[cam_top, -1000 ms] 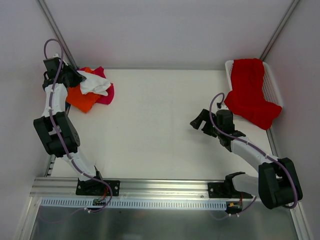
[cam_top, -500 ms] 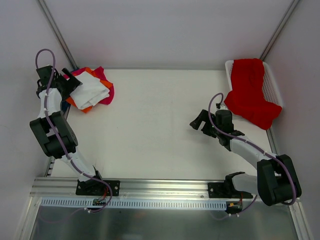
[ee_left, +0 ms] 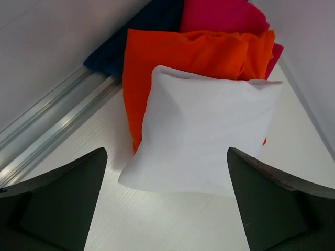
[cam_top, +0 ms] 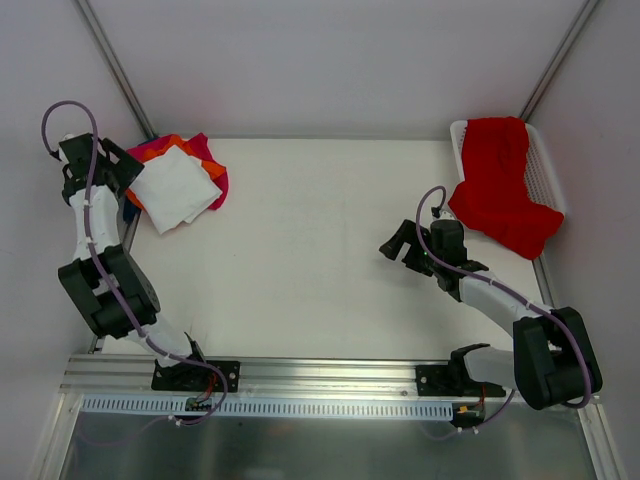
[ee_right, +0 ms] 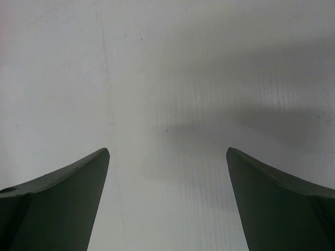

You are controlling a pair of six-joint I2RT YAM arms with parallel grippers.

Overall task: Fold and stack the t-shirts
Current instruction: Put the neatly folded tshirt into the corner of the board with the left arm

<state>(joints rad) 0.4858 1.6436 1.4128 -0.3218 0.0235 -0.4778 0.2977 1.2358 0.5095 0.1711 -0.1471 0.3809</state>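
Left gripper [cam_top: 118, 172] has let go and backed off, jaws wide, empty. That leaves the folded white shirt [cam_top: 175, 187] topping the orange one [ee_left: 183, 52] at the far-left corner of the table [cam_top: 300, 280]. Right gripper [cam_top: 400, 243]: spread, empty.

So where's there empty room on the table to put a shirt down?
The big middle of the table is bare, between the shirt pile and the right gripper. Crowded: the pile's far-left corner, and far right where the red shirt drapes over the basket.
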